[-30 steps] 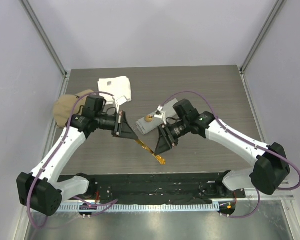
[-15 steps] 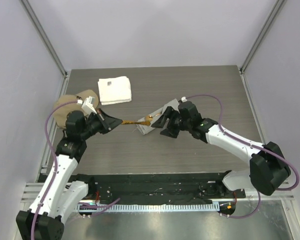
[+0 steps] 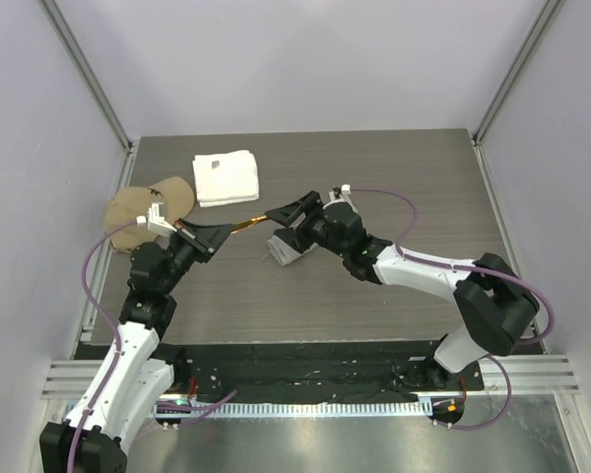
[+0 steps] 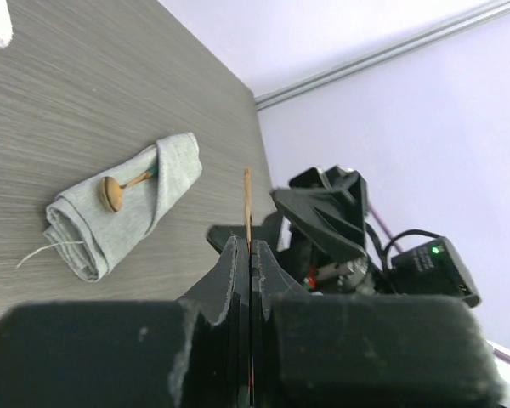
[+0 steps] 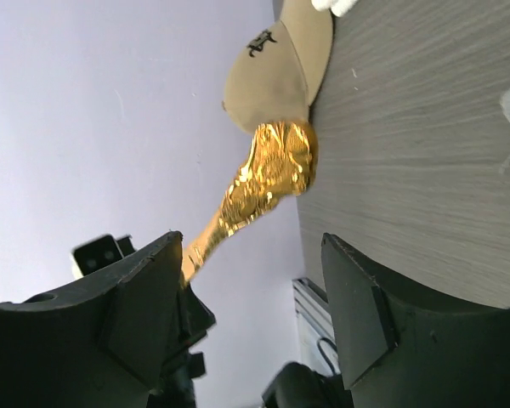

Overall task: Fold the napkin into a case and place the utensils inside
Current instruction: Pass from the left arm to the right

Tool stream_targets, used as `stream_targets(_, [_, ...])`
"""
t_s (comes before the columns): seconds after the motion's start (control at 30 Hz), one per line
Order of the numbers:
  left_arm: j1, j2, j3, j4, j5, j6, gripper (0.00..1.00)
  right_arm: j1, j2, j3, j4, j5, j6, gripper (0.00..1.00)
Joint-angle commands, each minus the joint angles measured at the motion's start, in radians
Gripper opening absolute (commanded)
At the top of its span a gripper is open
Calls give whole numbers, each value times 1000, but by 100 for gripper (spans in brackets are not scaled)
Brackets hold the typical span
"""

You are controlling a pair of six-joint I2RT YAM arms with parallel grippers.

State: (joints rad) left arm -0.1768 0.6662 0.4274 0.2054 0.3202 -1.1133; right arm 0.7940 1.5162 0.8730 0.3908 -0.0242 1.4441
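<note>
The napkin lies folded as a grey case [image 3: 284, 247] at mid-table, also in the left wrist view [image 4: 119, 217]. A wooden spoon's tan bowl [image 4: 110, 194] and a bit of the teal handle [image 4: 153, 173] stick out of its mouth. My left gripper [image 3: 229, 233] is shut on the orange-yellow utensil [image 3: 252, 225], held above the table left of the case; the stick rises from the shut jaws [image 4: 247, 204]. My right gripper [image 3: 282, 223] is open. The utensil's golden end [image 5: 268, 174] lies just ahead of its spread fingertips [image 5: 251, 240], with no contact visible.
A white folded towel [image 3: 225, 177] lies at the back left. A tan cap [image 3: 143, 209] sits at the left edge, also in the right wrist view [image 5: 276, 64]. The two grippers face each other closely above the table, left of the case.
My left gripper drew back left and carried the orange-yellow utensil away from the case. My right gripper swung left from beside the case to the utensil's free end, jaws open.
</note>
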Motion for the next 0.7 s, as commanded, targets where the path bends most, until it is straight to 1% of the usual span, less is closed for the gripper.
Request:
stream_targets(0.0, [-7,-22,-22,199,-7,-91,0,14,73,67,227,76,97,70])
stream_targets(0.03, [-7,-23,-24,190,-4,-89,0,16,103,75,250,76,108,69])
stream_targets(0.07, [-7,-28,-22,178,2,-88,0,16,116,81,270,73,116,64])
stream_targets(0.13, [-9,-40,-32,169,2,-83,0,17,137,92,289,66,151,59])
stream_targets(0.17, [-7,-40,-38,178,3,-88,0,20,151,84,308,75,168,46])
stream_targets(0.2, [-7,-42,-47,178,6,-92,0,22,156,72,380,90,194,37])
stream_targets(0.23, [-7,-42,-50,180,5,-95,0,27,160,46,413,101,231,16])
stream_targets(0.3, [-7,-46,-53,175,-19,-103,0,39,162,20,497,150,263,1])
stream_targets(0.4, [-7,-47,-44,143,-81,-105,1,56,156,-29,575,220,305,1])
stream_targets(0.47, [-7,-36,-9,95,-105,-99,20,59,142,-60,573,253,326,1])
stream_targets(0.5, [-9,-31,7,50,-110,-94,33,59,128,-71,573,282,328,1])
stream_targets(0.53, [-7,-31,36,25,-122,-88,52,59,121,-94,571,294,329,1])
stream_targets(0.57, [-7,-27,53,-3,-127,-89,56,59,115,-103,571,306,331,1])
stream_targets(0.6, [-7,-24,71,-79,-125,-86,60,56,111,-108,579,311,328,1])
stream_targets(0.63, [-7,-20,112,-121,-125,-79,67,53,108,-114,579,310,325,1])
stream_targets(0.67, [-9,-19,134,-183,-132,-71,72,51,104,-115,579,307,319,1])
